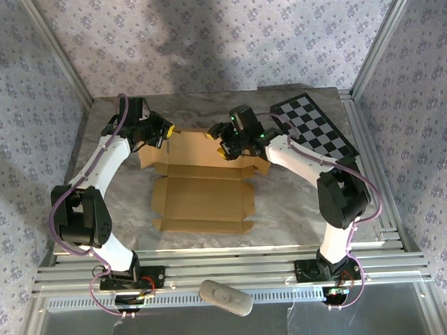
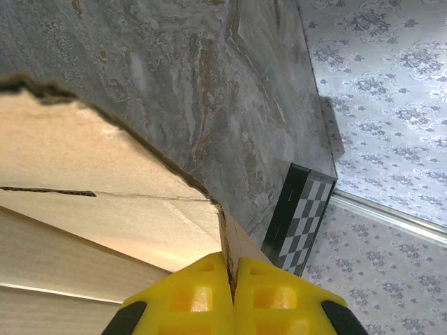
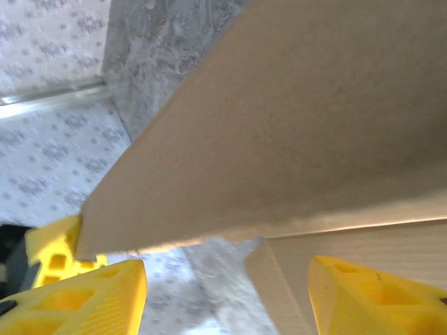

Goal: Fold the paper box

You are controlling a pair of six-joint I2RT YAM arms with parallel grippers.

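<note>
The paper box [image 1: 202, 194] is a tan cardboard sheet lying mostly flat mid-table, its far panel raised. My left gripper [image 1: 166, 130] is at that panel's far left corner. In the left wrist view its yellow jaws [image 2: 232, 286] are shut on a thin cardboard edge of the box [image 2: 91, 181]. My right gripper [image 1: 217, 143] hovers at the far panel's right side. In the right wrist view it [image 3: 227, 296] stands open, with the big panel [image 3: 279, 125] just ahead and a small flap lying well below its fingers [image 3: 377, 296].
A black-and-white checkerboard panel [image 1: 314, 124] lies at the far right of the marbled table [image 1: 284, 209], also in the left wrist view [image 2: 299, 223]. A pale oblong object [image 1: 225, 297] rests on the rails near the arm bases. Patterned walls close in three sides.
</note>
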